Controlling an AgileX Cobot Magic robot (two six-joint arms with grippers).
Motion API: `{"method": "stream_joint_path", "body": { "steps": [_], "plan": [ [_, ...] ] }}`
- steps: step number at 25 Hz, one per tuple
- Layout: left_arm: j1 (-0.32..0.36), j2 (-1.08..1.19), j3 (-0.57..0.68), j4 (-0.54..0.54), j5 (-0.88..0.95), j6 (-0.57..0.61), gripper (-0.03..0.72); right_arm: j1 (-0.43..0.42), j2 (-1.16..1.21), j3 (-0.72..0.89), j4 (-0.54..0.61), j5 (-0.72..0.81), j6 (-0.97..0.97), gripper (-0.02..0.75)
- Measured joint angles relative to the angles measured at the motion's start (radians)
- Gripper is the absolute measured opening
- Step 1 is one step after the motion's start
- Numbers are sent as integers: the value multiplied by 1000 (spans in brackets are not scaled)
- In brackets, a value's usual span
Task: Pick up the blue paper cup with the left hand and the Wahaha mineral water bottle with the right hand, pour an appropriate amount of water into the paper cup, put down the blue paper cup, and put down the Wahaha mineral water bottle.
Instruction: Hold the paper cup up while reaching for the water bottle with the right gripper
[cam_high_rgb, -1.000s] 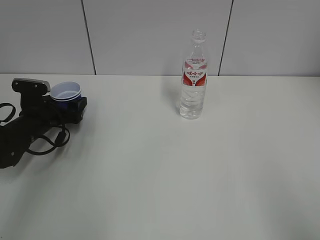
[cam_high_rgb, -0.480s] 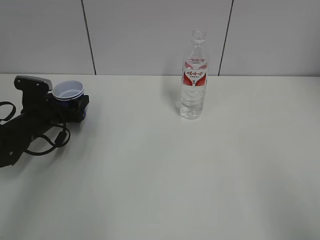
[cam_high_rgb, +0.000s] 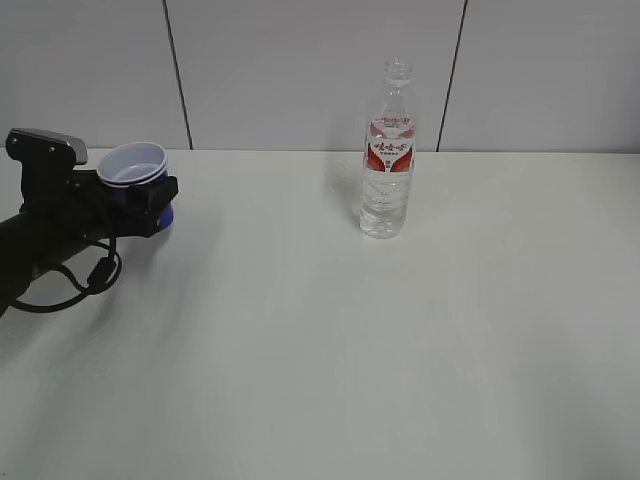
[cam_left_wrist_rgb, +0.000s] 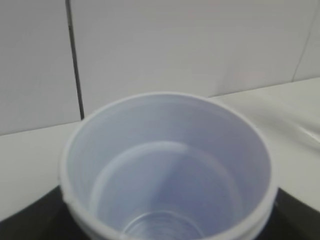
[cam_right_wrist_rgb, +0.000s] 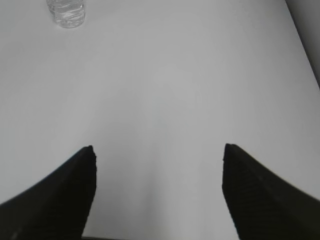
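The blue paper cup (cam_high_rgb: 134, 170) is held upright in my left gripper (cam_high_rgb: 150, 200) at the far left, lifted a little off the table. In the left wrist view the cup (cam_left_wrist_rgb: 165, 165) fills the frame, white inside and empty, with black jaws at both lower corners. The Wahaha mineral water bottle (cam_high_rgb: 387, 150) stands upright and uncapped near the back middle of the table, partly filled with clear water. In the right wrist view only its base (cam_right_wrist_rgb: 65, 12) shows at the top left. My right gripper (cam_right_wrist_rgb: 158, 147) is open and empty, far from the bottle, and out of the exterior view.
A white table (cam_high_rgb: 330, 340) runs to a grey panelled wall (cam_high_rgb: 300, 70) close behind the bottle. The table's right edge (cam_right_wrist_rgb: 302, 35) shows in the right wrist view.
My left gripper has risen with the cup and shifted slightly left. The bottle has not moved.
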Motion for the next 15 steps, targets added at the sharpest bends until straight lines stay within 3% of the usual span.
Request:
{"method": "stream_joint_path", "body": {
  "steps": [9, 15],
  "plan": [
    [-103, -139, 173, 18, 0, -4, 561, 0, 0, -9, 0, -16, 0, 587],
    [-138, -212, 238, 18, 1, -4, 544, 0, 155, -24, 17, -226, 0, 587]
  ]
}}
